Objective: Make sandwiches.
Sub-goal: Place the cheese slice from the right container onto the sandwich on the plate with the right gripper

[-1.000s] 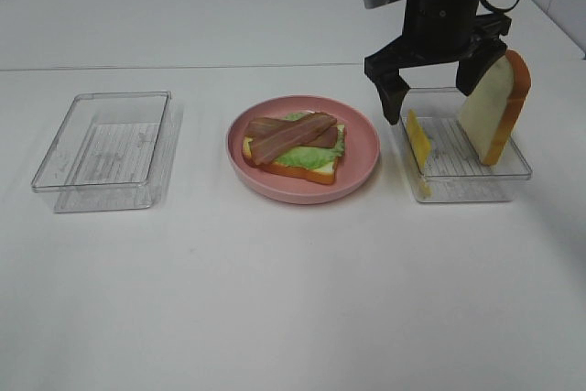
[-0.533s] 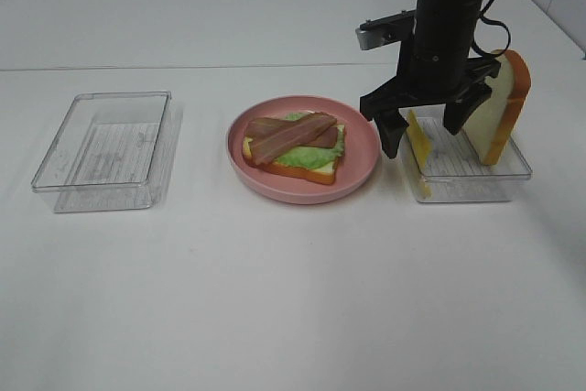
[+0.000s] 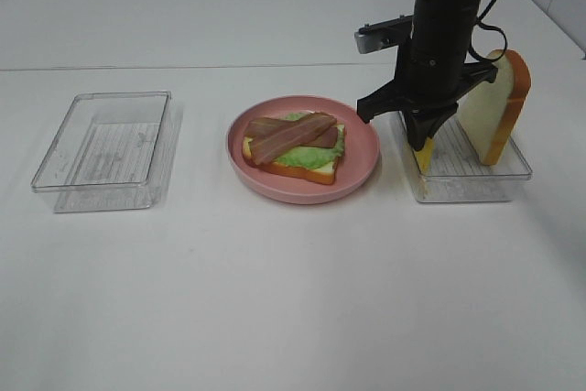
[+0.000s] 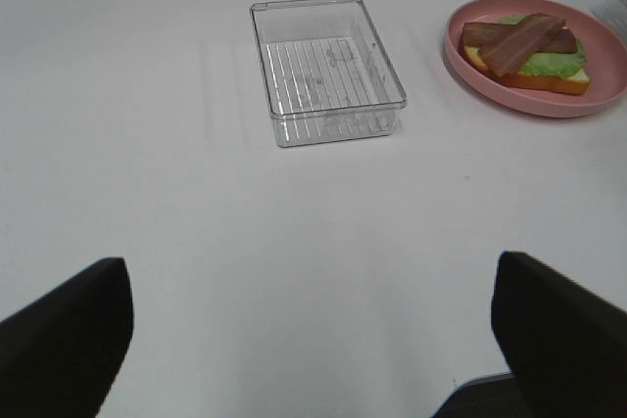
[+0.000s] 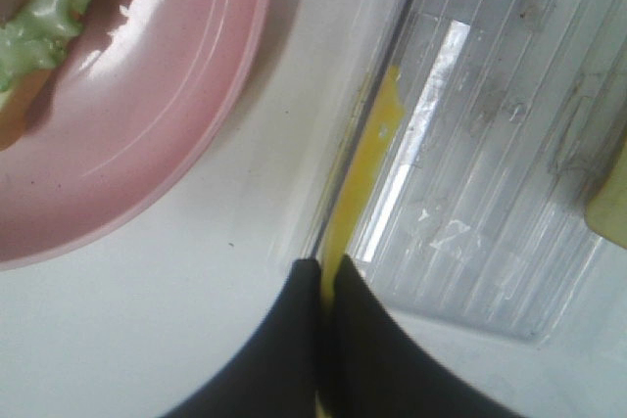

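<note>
right gripper (image 3: 423, 137) clamped on the cheese slice (image 5: 364, 173), standing on edge against the tray (image 3: 476, 171) wall, easy to pinch. sandwich (image 3: 293, 146) waits on pink plate (image 3: 362, 139) at tray's 9 o'clock. left gripper (image 4: 313, 340) apart, idle.

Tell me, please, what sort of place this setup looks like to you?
Most likely a lab bench for robot practice, not a kitchen: a bare white table, toy food sorted into clear plastic trays, and a half-built sandwich on a pink plate, with the right claw pinching a cheese slice.
</note>
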